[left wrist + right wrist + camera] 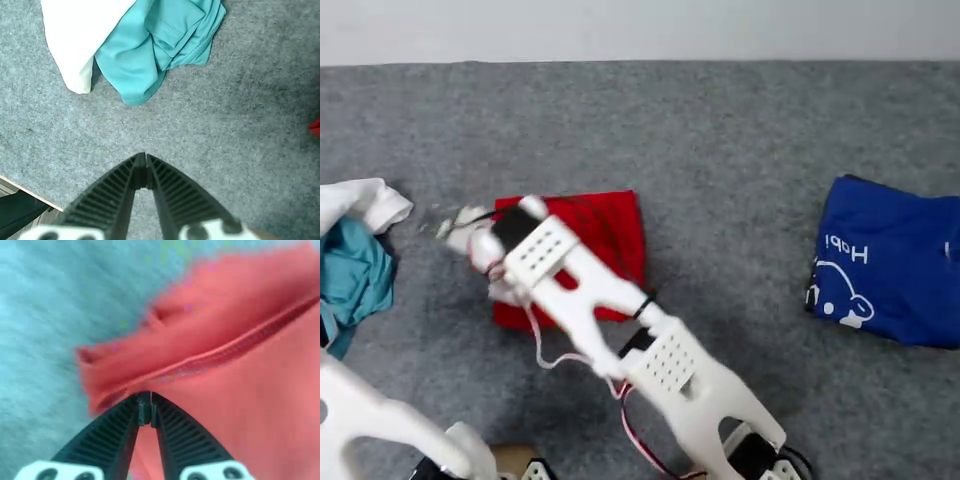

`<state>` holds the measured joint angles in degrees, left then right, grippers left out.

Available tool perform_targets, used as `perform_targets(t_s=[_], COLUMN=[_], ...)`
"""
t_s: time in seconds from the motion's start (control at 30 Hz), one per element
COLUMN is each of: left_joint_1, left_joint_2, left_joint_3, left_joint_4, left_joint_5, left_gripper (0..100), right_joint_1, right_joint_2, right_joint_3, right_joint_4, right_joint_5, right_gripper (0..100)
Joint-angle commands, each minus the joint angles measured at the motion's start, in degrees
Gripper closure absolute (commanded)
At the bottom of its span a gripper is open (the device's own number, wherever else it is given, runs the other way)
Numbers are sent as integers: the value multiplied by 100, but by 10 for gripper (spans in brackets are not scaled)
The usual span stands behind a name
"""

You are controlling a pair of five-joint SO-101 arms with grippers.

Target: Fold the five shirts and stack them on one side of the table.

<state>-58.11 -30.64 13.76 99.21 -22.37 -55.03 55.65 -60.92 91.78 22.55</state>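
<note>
**Pinching at the red shirt's left hem**

Parked over the near left corner of the table [720, 150], the left gripper [145, 167] has its fingers pressed tip to tip with nothing between them, above bare grey felt. Just beyond its tips lie a crumpled teal shirt [160, 45] and a white shirt [70, 35], partly overlapping and still unfolded against the table's left edge.

The right arm stretches out from the near edge diagonally toward the left. The right gripper [145, 410] is closed to a point exactly where the red shirt [605, 230] ends, on a hem or fold line. Whether a bit of cloth is caught between the tips cannot be told. From those tips the whole shirt spreads toward the table's right side, so any fold would carry this edge rightward across the body. Its long axis is not readable, as the arm covers much of it.

This arm is plainly the nearer one for the red shirt, and the left arm for the heap.

A blue shirt [895, 265] already lies folded at the right edge, well apart.
</note>
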Motion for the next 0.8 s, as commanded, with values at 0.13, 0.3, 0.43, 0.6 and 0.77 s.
perform_targets(t_s=[0.13,0.3,0.43,0.6,0.77], left_joint_1=[0,334,1011,2453,3868], left_joint_2=[-149,-149,-149,-44,475], left_joint_3=[-198,-198,-198,-163,-145], left_joint_4=[105,114,114,88,-316], left_joint_5=[18,53,70,369,624], left_gripper=[994,994,994,994,994], right_joint_1=[-40,664,1332,2044,2563], right_joint_2=[-119,-110,-303,-673,-1262], right_joint_3=[-1354,-2295,-2312,-1618,-642], right_joint_4=[224,1130,1121,1130,1130], right_joint_5=[62,35,26,26,-26], right_gripper=[988,988,988,988,988])
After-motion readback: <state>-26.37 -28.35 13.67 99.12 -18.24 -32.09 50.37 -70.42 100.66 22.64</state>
